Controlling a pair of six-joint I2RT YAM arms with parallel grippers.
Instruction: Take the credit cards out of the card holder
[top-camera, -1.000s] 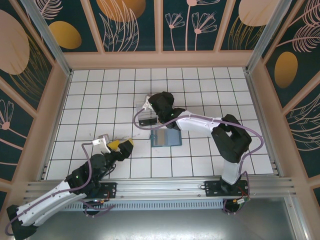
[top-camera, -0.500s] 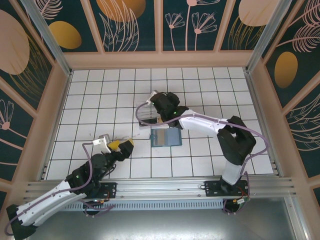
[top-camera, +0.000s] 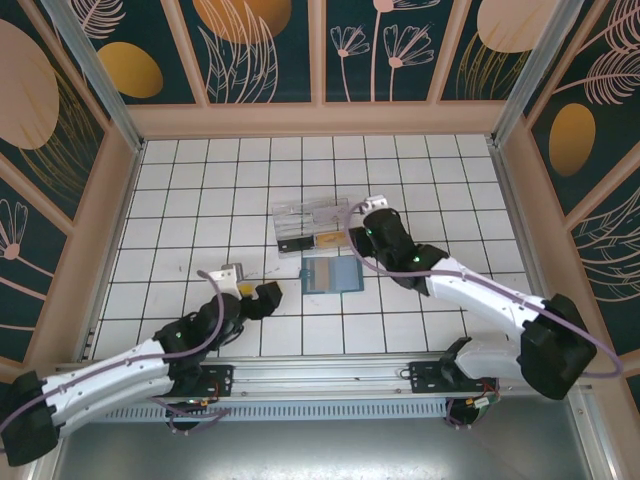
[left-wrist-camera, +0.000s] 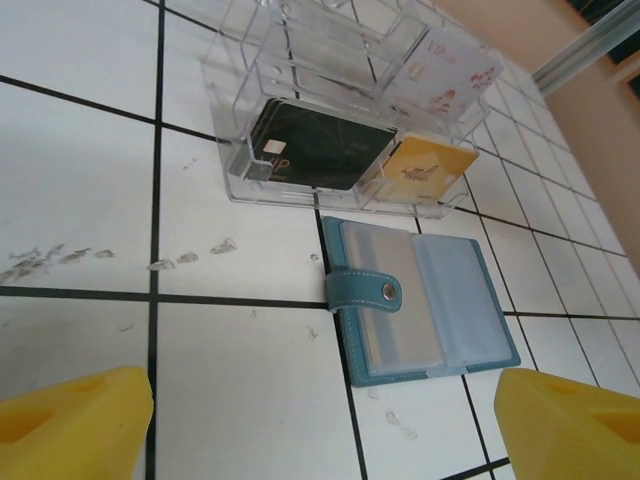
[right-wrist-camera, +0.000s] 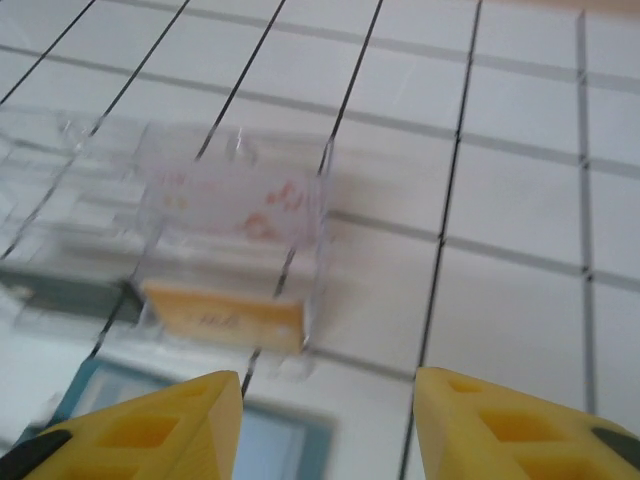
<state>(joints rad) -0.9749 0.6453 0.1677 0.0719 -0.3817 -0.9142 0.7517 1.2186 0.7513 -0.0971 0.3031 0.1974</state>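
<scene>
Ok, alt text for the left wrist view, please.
A small teal folding card holder lies open on white tiles. Just behind it sits a clear plastic compartment box holding a black card, a gold card and a white card. Yellow fingers of the open left end effector flank the bottom corners.
</scene>
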